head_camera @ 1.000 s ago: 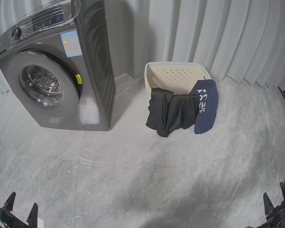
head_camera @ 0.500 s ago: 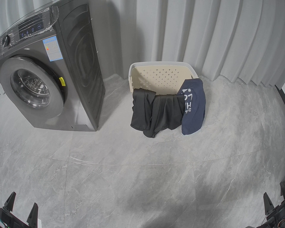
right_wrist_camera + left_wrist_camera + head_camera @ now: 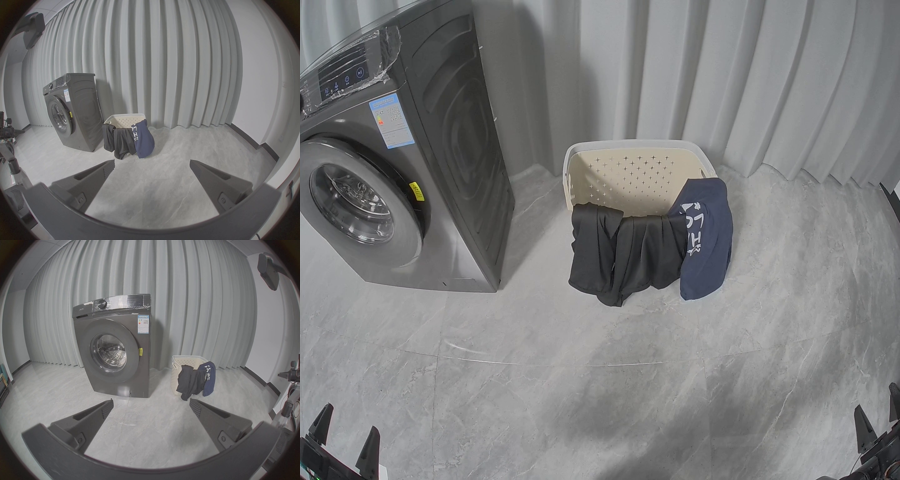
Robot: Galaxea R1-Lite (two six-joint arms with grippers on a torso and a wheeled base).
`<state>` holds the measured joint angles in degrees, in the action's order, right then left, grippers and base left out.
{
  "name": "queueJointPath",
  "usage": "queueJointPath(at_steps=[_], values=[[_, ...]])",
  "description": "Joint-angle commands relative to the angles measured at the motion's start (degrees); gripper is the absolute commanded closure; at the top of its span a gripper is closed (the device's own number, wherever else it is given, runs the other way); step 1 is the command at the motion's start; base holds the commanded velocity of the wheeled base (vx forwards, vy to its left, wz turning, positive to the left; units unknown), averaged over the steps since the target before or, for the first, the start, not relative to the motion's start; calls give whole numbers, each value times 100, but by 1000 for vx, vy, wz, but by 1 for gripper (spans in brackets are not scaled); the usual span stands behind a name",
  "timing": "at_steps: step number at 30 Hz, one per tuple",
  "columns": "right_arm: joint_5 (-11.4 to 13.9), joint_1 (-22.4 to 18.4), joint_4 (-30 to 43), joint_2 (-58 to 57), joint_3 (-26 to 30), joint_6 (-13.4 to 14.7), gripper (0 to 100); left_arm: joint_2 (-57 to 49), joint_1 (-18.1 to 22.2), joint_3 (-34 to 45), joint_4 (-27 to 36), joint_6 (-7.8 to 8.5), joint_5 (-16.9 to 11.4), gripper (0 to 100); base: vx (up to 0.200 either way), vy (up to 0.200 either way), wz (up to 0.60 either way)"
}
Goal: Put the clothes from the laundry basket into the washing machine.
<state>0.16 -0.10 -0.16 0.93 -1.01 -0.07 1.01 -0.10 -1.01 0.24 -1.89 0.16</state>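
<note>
A black garment [image 3: 625,256] and a navy garment [image 3: 707,250] are draped over the rim of the laundry basket [image 3: 640,145] beside the washing machine [image 3: 394,206], and the left gripper [image 3: 150,400] and right gripper [image 3: 151,161] are seen with fingers apart.

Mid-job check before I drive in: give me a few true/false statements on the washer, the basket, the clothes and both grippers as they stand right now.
1. The washing machine has its door shut. True.
2. The laundry basket lies tipped on its side. False: it stands upright on the floor, to the right of the machine.
3. Two garments hang over the basket's front rim. True: a black garment and a navy garment, side by side.
4. The left gripper is shut on the black garment. False: it is open and empty, well short of the basket.
5. The right gripper is open. True, and it holds nothing.
</note>
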Motion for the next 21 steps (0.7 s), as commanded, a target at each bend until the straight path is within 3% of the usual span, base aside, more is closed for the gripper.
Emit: queueJointPath(at_steps=[1,8,21], values=[[2,1,-2,-5,92,-1,0,-66,1,84,2,-4,2,0,200,0,0],[2,10,-2,-5,92,-1,0,-57,1,84,2,-22,2,0,29,0,0],[2,1,-2,-5,92,-1,0,-57,1,84,2,-13,2,0,0,-200,0]])
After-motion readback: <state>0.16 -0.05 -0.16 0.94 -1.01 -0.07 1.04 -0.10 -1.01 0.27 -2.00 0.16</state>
